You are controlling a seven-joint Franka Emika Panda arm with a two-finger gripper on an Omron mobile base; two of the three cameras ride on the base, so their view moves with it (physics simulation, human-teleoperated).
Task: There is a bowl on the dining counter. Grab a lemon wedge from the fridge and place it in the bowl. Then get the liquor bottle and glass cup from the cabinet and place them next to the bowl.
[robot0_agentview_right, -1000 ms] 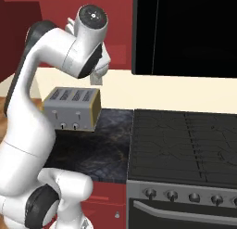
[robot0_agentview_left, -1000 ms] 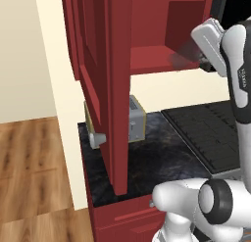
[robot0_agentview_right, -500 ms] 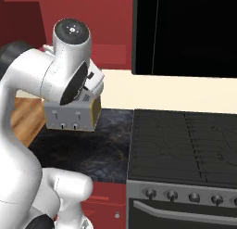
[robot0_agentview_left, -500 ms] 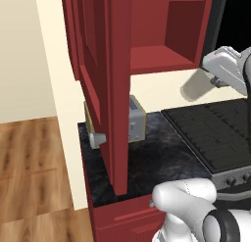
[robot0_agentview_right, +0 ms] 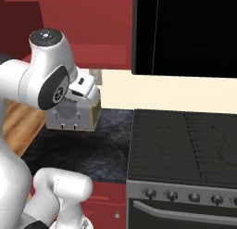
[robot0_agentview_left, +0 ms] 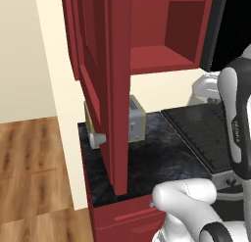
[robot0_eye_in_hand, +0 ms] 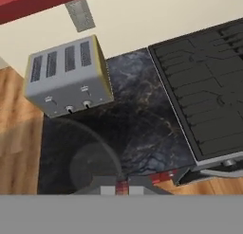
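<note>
My gripper (robot0_eye_in_hand: 122,186) is shut on the glass cup (robot0_eye_in_hand: 90,162), a clear round cup that shows as a faint ring just past the fingertips. In the right base view the gripper (robot0_agentview_right: 72,102) hangs low over the black counter, with the glass cup (robot0_agentview_right: 66,114) a grey see-through shape in front of the toaster. The red wall cabinet (robot0_agentview_left: 164,50) stands above and to the left, its recessed-panel door (robot0_agentview_left: 105,94) swung wide open toward me.
A silver and tan toaster (robot0_eye_in_hand: 66,76) sits at the back of the black marbled counter (robot0_eye_in_hand: 137,129). A black stove (robot0_agentview_right: 185,144) lies to the right under a black appliance front (robot0_agentview_right: 185,33). A wall outlet (robot0_eye_in_hand: 79,14) and wood floor (robot0_agentview_left: 34,167) also show.
The arm has swung down and away from the cabinet shelf, carrying the glass cup from shelf height to just above the counter by the toaster.
</note>
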